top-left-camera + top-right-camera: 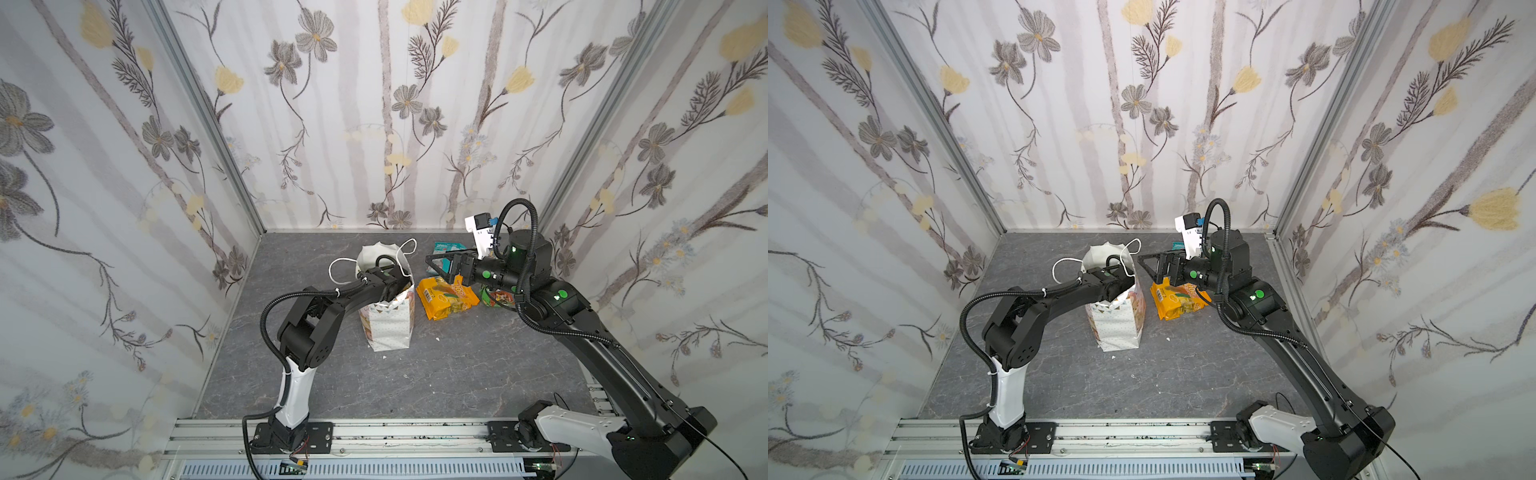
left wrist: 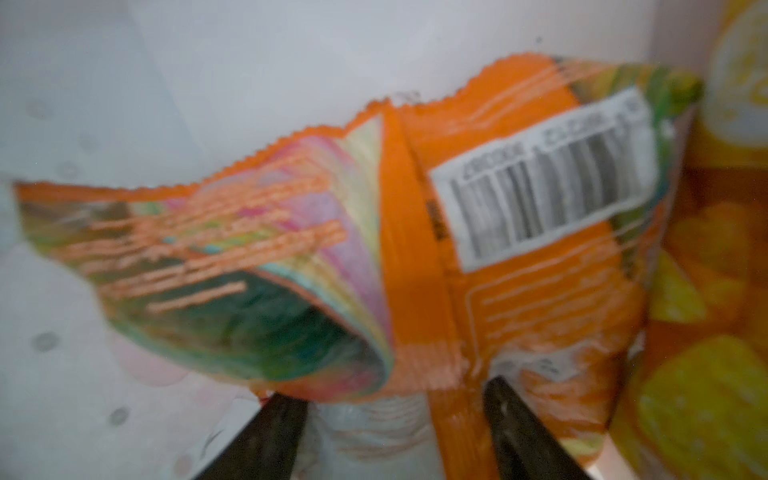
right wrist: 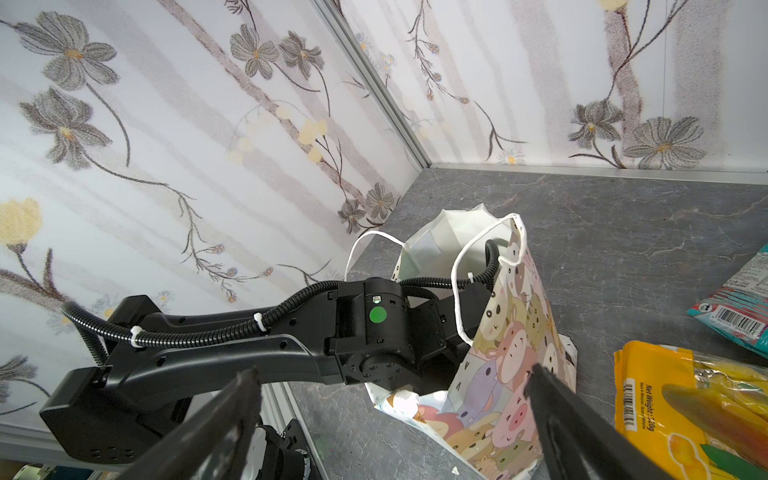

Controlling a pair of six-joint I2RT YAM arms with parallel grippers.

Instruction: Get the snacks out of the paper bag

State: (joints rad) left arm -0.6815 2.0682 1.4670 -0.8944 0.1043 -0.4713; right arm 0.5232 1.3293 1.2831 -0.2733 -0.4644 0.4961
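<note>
L gripper was seen half-open in the bag, astride the orange packet, grip unconfirmed; crimped edge was to be pinched fully & lifted straight; R gripper was seen wide, empty

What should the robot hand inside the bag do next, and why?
Probably close the left hand on the orange packet. Its fingers stand apart inside the paper bag, and the packet's edge lies right between them, so a small squeeze should catch it.
</note>
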